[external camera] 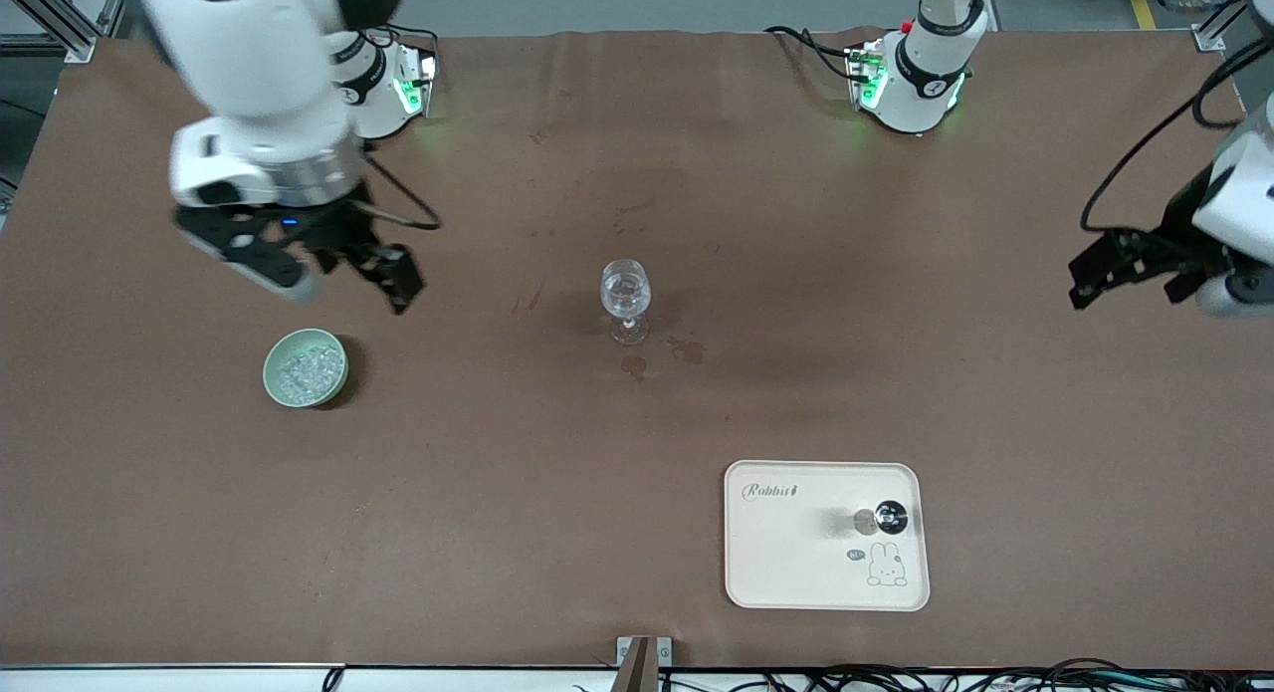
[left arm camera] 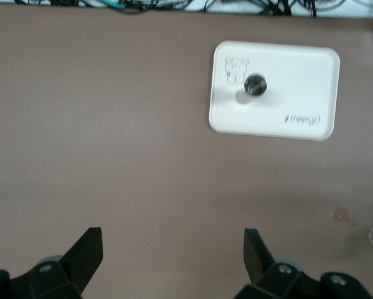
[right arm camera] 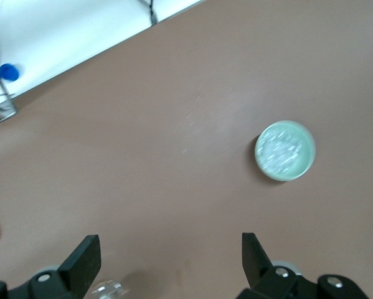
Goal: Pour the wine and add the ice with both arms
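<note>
A clear stemmed glass [external camera: 625, 296] stands upright mid-table. The ice [external camera: 309, 366] lies heaped in a pale green bowl [external camera: 270, 371] toward the right arm's end. My right gripper [external camera: 343, 277] hangs open and empty in the air over the bare table beside the bowl. In the right wrist view [right arm camera: 171, 258] it shows with the ice [right arm camera: 286, 149] and the glass's rim [right arm camera: 106, 289]. My left gripper [external camera: 1095, 274] hangs open and empty over the left arm's end of the table. It also shows in the left wrist view [left arm camera: 174, 252].
A cream tray [external camera: 786, 563] lies nearer the camera than the glass, with a small dark round thing [external camera: 889, 518] on it. Both show in the left wrist view, tray [left arm camera: 286, 68] and dark thing [left arm camera: 255, 85]. Two dark stains [external camera: 687, 350] lie by the glass's foot.
</note>
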### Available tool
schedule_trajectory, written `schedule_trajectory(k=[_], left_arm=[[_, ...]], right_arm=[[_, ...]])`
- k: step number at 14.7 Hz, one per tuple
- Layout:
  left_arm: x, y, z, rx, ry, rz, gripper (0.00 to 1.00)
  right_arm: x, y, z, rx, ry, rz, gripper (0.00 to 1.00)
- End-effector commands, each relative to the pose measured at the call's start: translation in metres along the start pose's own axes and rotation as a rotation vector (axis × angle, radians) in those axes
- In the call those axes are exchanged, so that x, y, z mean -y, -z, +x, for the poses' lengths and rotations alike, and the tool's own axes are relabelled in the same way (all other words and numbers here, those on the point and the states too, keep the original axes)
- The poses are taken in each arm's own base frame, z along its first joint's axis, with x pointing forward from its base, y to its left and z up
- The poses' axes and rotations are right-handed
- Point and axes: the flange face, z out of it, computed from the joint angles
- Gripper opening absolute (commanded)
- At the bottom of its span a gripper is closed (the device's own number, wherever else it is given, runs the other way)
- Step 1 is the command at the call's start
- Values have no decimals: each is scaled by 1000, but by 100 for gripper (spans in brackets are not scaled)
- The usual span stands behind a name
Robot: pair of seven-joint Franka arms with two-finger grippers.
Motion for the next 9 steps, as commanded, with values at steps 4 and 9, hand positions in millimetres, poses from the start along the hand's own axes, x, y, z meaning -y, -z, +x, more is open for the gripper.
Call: schedule_trajectory(k=[4,9], left_arm=[[-9,1,-76,60,-39,5,100],[-18,9,-83,48,-71,12,100]], right_arm=[[-131,11,69,107,162,-23,100],[-226,13,115,131,297,15,100]])
